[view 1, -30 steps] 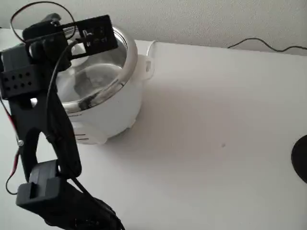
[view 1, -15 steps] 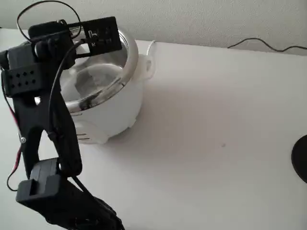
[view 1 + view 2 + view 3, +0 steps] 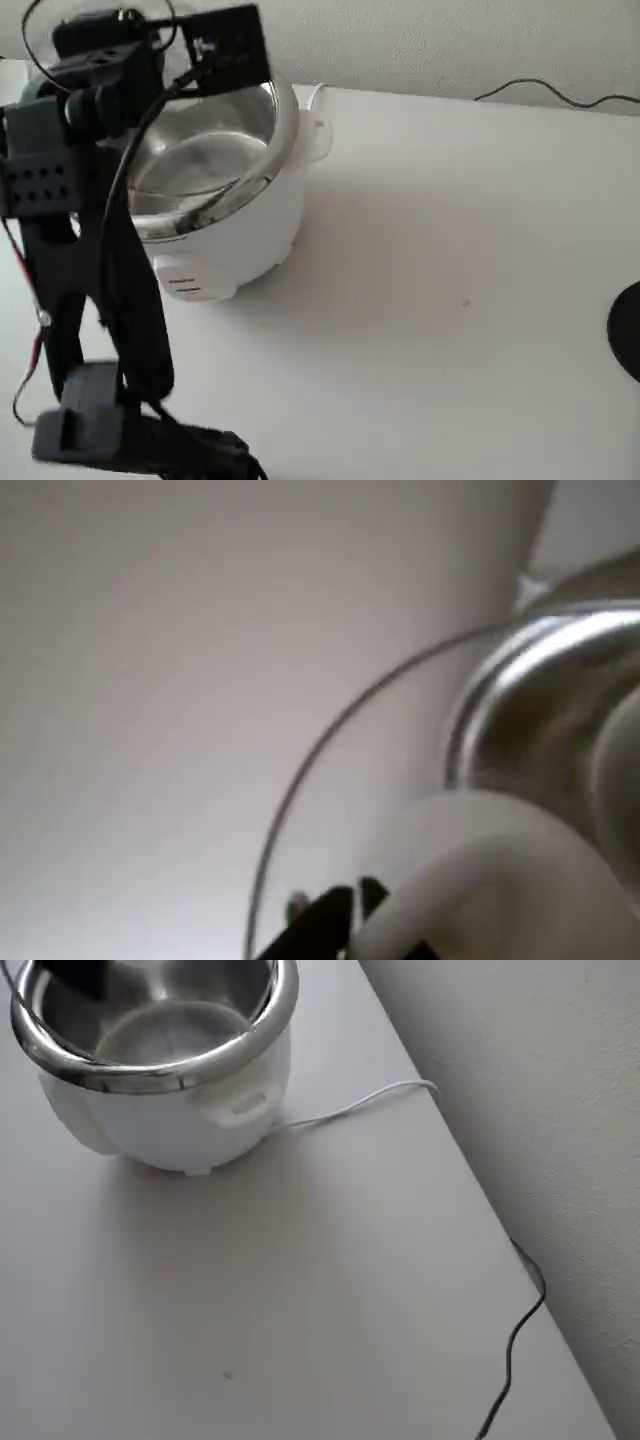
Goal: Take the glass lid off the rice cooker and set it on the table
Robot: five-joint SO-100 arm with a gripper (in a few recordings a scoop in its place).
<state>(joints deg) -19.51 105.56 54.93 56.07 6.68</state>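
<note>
A: Soft, even daylight here, a little dim; the rice cooker (image 3: 215,215) throws a faint shadow rightward across the table (image 3: 450,300) in the fixed view.

B: Bright glare on its steel rim overhead. The wrist view is badly blurred, with the glass lid (image 3: 330,780) out of focus.

On my feeds the rice cooker (image 3: 235,235) reads white with a shiny steel rim and small red marks on its front panel. The glass lid (image 3: 340,780) is clear, thin metal at the edge, white knob. The counter (image 3: 450,300) is plain white. A white cable (image 3: 350,1108) and a black cable (image 3: 515,1340) cross it. My arm (image 3: 80,250) is black.
</note>
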